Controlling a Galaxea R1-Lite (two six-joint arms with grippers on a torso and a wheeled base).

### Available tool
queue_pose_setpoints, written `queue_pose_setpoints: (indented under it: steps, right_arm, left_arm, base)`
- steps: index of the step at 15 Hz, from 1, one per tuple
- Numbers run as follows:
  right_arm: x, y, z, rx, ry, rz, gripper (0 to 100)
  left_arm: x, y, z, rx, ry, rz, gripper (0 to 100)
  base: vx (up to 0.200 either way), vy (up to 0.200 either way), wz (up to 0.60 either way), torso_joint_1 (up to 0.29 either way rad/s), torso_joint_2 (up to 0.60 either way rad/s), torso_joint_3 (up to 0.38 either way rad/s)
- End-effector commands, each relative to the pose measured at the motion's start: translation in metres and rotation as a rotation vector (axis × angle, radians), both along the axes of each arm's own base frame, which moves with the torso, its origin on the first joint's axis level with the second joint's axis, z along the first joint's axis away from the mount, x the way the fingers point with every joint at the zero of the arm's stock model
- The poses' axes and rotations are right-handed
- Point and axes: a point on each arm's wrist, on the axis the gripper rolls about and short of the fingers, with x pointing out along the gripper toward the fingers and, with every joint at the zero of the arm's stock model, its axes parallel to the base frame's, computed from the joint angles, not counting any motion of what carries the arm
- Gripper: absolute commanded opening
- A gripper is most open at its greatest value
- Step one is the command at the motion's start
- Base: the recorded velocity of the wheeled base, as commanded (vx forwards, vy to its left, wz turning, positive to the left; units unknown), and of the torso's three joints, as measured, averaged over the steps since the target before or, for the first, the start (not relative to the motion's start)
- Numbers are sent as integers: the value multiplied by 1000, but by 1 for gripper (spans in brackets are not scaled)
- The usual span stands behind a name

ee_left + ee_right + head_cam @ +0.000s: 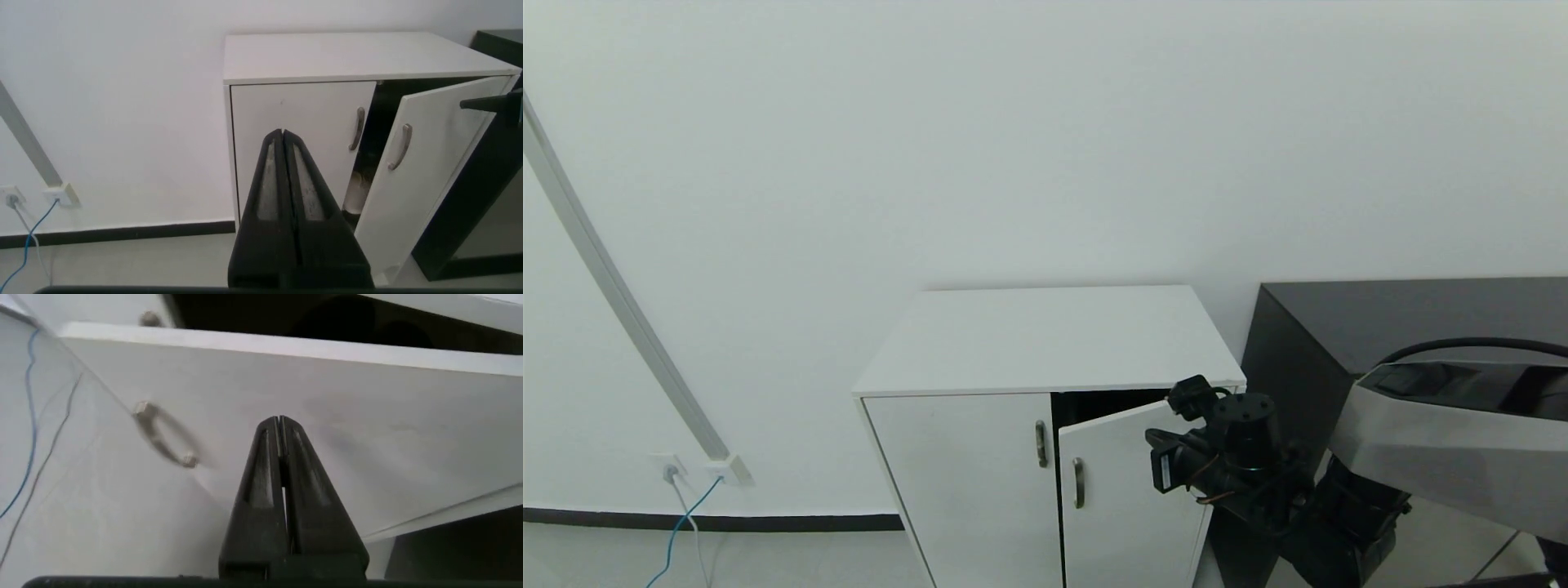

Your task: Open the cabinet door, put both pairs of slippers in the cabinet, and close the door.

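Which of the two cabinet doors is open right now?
The right door, nearer the black table: it stands ajar, swung outward with the dark interior showing along its top edge. The left door sits flush and shut.

The cabinet has its right door ajar, right arm just beside it.
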Motion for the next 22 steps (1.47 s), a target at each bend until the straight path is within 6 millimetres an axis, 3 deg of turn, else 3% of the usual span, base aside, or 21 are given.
queue_pose_setpoints:
  steps: [1, 22]
  right_arm:
    - [7, 2, -7, -2, 1, -6, 0]
    - [44, -13, -27, -4, -14, -88, 0]
  left_arm:
    - [0, 0, 0, 0, 1, 0, 0]
    - [0, 0, 0, 0, 1, 0, 0]
  base:
    - [0, 0, 0, 0, 0, 0]
    - [0, 0, 0, 0, 0, 0]
